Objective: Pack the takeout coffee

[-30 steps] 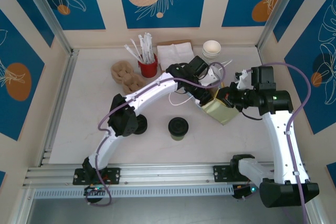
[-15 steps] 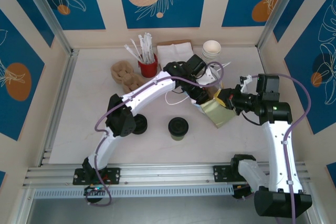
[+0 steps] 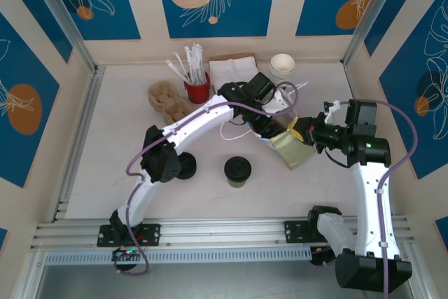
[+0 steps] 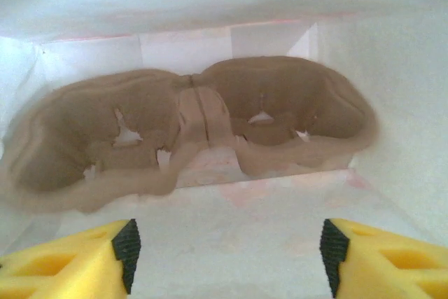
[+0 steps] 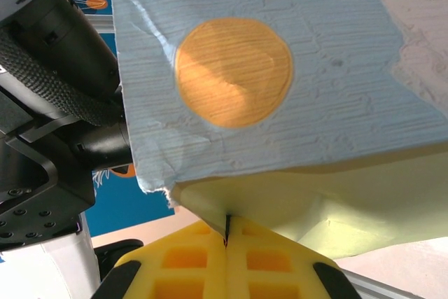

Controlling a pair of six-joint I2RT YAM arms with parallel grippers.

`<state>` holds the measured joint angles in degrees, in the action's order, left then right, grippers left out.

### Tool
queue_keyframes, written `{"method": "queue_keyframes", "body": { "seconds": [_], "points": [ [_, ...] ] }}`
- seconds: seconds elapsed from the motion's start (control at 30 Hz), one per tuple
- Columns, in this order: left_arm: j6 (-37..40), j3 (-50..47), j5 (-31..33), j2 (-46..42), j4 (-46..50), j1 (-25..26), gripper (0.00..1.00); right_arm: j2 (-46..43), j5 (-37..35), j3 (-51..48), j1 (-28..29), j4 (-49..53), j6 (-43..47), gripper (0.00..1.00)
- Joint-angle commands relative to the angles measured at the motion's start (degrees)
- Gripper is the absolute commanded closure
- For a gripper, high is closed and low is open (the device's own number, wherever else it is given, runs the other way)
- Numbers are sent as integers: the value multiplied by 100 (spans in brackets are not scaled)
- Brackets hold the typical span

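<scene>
On the white table (image 3: 112, 145) the right gripper (image 5: 227, 243) pinches the edge of the paper bag (image 3: 294, 150), the left gripper (image 4: 227, 257) gapes empty inside, facing a pulp carrier (image 4: 84, 138), and the takeout coffee (image 3: 237, 171) stands outside, unpacked.

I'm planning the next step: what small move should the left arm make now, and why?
Probably draw the left pincer back out of the bag. Its jaws stand open and empty, the pulp carrier lies inside, the right pincer pinches the bag's edge, and the takeout coffee sits on the table.
</scene>
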<state>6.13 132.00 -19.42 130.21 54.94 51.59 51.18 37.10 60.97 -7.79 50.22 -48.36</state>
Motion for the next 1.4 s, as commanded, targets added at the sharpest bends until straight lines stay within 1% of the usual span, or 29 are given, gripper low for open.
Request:
{"method": "queue_keyframes", "body": {
  "seconds": [0.0, 0.17, 0.37, 0.57, 0.7, 0.77, 0.83, 0.9, 0.97, 1.03, 1.1, 1.2, 1.27, 1.37],
  "points": [
    [-32, 203, 21, -591, -43, -35, 25, -46, 197, -101, -56, 108, 89, 100],
    [-148, 211, 124, -1043, -117, -35, 18, -47, 148, -168, -88, 87, 92, 100],
    [-455, 221, 340, -1416, -244, -31, 17, -60, 118, -267, -83, -20, 18, 100],
    [-852, 212, 582, -1634, -352, -35, 17, -164, -109, -389, -73, -105, -30, 99],
    [-1073, 155, 687, -1755, -353, -36, 16, -193, -169, -547, -69, -228, -60, 92],
    [-1171, 54, 732, -1849, -368, -39, 16, -189, -277, -575, -76, -205, -12, 84],
    [-1212, -95, 781, -1971, -417, -44, 16, -187, -420, -537, -78, -120, 109, 77],
    [-1241, -221, 833, -2105, -448, -45, 16, -169, -597, -408, -107, 49, 301, 69],
    [-1245, -263, 741, -2255, -467, -44, 15, -101, -787, -147, -170, 326, 692, 61],
    [-1230, -275, 698, -2422, -425, -40, 15, 23, -1157, 309, -260, 751, 1100, 55],
    [-1194, -351, 812, -2632, -351, -44, 15, 89, -1406, 719, -355, 1047, 1444, 53],
    [-1170, -648, 1172, -3050, -276, -43, 14, 66, -1631, 1245, -472, 1252, 1705, 51],
    [-1223, -1064, 1421, -3422, -377, -52, 14, 3, -1723, 1492, -480, 1180, 1724, 50],
    [-1329, -1756, 1591, -3988, -666, -56, 14, 4, -1580, 1718, -465, 821, 1646, 50]
  ]
}}
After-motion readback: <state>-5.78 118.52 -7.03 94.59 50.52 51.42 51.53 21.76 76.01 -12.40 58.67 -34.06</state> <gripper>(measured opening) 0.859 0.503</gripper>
